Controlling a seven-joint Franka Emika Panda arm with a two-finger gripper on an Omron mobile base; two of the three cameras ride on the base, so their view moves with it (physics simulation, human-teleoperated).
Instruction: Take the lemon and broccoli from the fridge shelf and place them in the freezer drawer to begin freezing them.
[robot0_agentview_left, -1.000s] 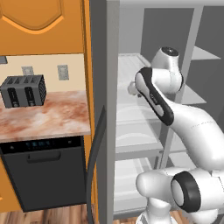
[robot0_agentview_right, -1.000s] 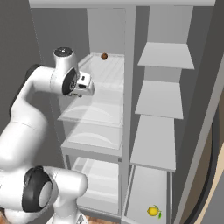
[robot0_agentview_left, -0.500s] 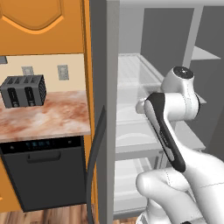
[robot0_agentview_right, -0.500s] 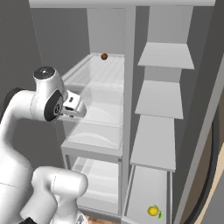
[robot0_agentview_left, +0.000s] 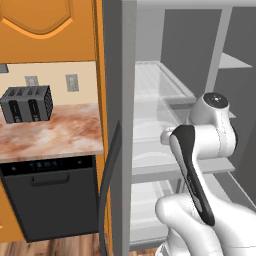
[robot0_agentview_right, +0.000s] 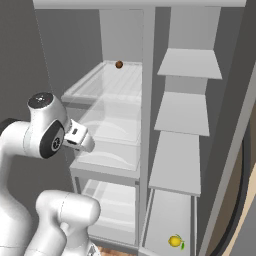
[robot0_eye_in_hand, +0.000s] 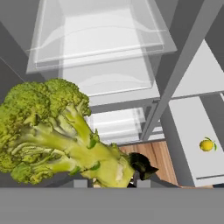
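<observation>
The gripper (robot0_eye_in_hand: 131, 177) is clenched on the stalk of the yellowish green lumpy broccoli (robot0_eye_in_hand: 57, 131), head out toward 10 o'clock in the hand view — held by the firm stem, probably so the florets aren't crushed on the way to the freezer drawer. One small bright yellow lemon (robot0_agentview_right: 174, 241) lies on the lowest right-hand pale grey shelf (robot0_agentview_right: 170, 220), at 5 o'clock in the right base view. One small brown round item (robot0_agentview_right: 119, 64) sits on the top translucent glass-like fridge shelf (robot0_agentview_right: 100, 82) — at 12 o'clock.
</observation>
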